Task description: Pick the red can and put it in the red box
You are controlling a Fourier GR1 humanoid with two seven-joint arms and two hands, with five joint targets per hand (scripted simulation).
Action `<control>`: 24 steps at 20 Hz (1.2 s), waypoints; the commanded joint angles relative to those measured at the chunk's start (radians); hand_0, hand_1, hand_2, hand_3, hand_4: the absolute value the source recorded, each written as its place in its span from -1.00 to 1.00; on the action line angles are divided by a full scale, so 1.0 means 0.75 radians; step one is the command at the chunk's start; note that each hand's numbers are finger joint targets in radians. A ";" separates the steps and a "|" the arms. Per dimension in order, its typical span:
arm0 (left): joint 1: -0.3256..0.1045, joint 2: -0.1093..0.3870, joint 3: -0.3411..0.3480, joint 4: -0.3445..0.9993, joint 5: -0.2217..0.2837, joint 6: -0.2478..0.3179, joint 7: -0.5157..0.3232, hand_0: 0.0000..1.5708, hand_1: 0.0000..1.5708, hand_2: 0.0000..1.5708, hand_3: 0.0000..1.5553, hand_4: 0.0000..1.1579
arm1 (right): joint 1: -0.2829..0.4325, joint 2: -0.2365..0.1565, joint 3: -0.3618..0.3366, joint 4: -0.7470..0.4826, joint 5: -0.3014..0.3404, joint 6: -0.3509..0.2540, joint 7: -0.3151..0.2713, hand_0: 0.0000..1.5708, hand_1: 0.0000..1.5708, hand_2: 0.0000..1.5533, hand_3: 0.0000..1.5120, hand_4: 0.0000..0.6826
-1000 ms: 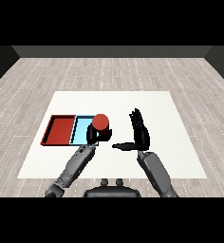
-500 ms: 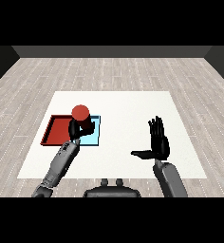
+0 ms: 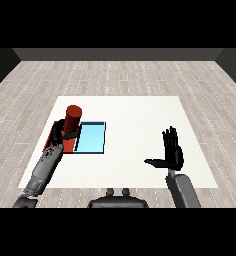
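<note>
Here we are seeing the left hand [image 3: 61, 136] curling round the upright, smooth red cylindrical can [image 3: 72, 120], holding it above the flat red tray [image 3: 54, 134] beside the light blue tray [image 3: 91, 138]; the right hand [image 3: 172, 152] is hovering, fingers straight.

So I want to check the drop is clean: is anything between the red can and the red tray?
Nothing visible. The left hand holds the red can upright over the red tray; the blue tray lies beside it, to the right.
</note>
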 commanded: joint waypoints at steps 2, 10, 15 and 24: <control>-0.086 0.113 0.027 0.375 -0.075 -0.067 0.077 1.00 1.00 0.99 0.92 0.83 | -0.037 -0.019 -0.051 0.042 -0.008 0.004 0.020 -1.00 -1.00 -1.00 -1.00 -1.00; -0.249 0.131 0.007 0.988 -0.194 -0.126 0.169 0.20 0.20 0.08 -0.13 0.54 | -0.078 0.019 -0.082 0.235 -0.011 0.061 -0.108 -1.00 -1.00 -1.00 -1.00 -1.00; -0.312 0.075 0.005 1.233 -0.226 -0.194 0.141 0.23 0.23 0.16 -1.00 0.25 | -0.169 0.061 -0.064 0.324 0.044 0.015 -0.120 -1.00 -1.00 -1.00 -1.00 -1.00; -0.417 0.068 -0.017 1.447 -0.293 -0.334 0.111 -1.00 -1.00 -1.00 -1.00 -1.00 | -0.192 0.076 -0.084 0.381 0.018 0.065 -0.149 -1.00 -1.00 -1.00 -1.00 -1.00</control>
